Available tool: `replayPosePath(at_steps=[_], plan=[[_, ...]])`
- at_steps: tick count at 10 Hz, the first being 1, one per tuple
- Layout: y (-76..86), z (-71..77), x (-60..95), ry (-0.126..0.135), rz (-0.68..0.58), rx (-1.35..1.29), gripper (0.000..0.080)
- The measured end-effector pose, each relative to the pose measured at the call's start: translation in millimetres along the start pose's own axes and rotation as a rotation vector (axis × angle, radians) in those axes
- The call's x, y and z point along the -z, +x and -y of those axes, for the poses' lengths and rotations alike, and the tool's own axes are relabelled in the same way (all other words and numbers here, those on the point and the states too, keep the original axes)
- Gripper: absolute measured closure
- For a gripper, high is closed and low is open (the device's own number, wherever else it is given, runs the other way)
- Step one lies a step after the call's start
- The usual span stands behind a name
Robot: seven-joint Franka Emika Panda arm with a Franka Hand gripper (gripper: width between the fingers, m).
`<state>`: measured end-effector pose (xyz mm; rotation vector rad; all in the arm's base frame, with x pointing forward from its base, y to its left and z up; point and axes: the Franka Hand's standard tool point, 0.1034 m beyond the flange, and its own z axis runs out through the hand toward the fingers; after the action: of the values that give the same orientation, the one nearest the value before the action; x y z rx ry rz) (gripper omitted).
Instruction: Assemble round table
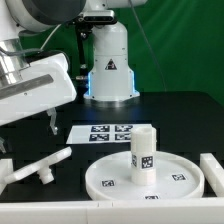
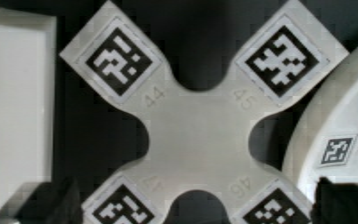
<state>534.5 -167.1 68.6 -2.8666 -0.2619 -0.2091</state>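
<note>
Exterior view: the Panda arm reaches in from the exterior view's left, its white hand tilted and close to the camera. The gripper [image 1: 50, 122] hangs just above the cross-shaped base [image 1: 40, 167]. Both dark fingers show in the wrist view, so I can tell that the pincer is apart.

The base rests tilted on the black table [image 1: 180, 115]. It is matte white plastic, and in the wrist view its four pointed arms each carry a black-and-white square tag. The round disc [image 1: 105, 176], also white with a raised rim, sits near the front. The short cylindrical post [image 1: 143, 155] stands upright inside it, near the middle. The marker board [image 1: 100, 132] lies behind the disc.
</note>
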Motion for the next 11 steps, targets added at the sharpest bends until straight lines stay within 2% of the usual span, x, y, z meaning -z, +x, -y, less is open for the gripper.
replayPosePath(at_steps=[2, 4, 6, 9, 11], plan=[[-5.7, -3.9, -10.4, -0.001, -0.005, -0.006, 0.0151], [-7.9, -0.5, -18.1, 0.007, 0.005, -0.009, 0.0151], [-9.4, 5.4, -25.2, 0.002, 0.01, -0.021, 0.0151], [-5.3, 9.9, -31.5, 0.0, 0.011, -0.051, 0.0151], [-5.9, 7.7, -36.9, -0.001, 0.016, -0.054, 0.0151]])
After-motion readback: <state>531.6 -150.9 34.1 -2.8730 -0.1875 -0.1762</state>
